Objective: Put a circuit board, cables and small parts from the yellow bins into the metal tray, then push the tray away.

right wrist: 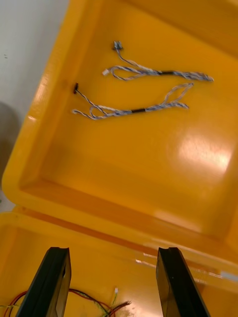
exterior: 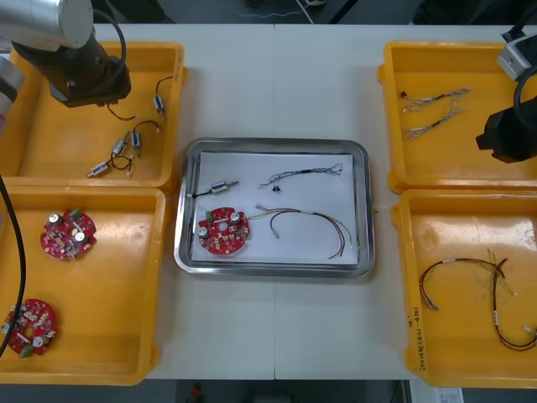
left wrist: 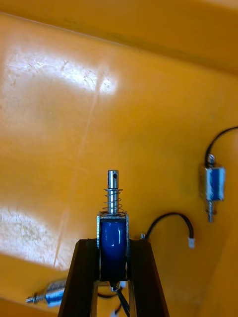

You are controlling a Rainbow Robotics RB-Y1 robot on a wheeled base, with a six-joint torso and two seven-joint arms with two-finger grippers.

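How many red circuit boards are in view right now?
3. Two circuit boards lie in the near-left yellow bin: one toward its far edge, one by its near-left corner. The third sits in the metal tray, near-left corner. None looks hidden.

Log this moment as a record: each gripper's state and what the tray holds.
left gripper: shut on blue metal part, over far left bin
right gripper: open, over the edge between far right bin and near right bin
metal tray: circuit board, small metal part, blue and white cable, red and yellow cable
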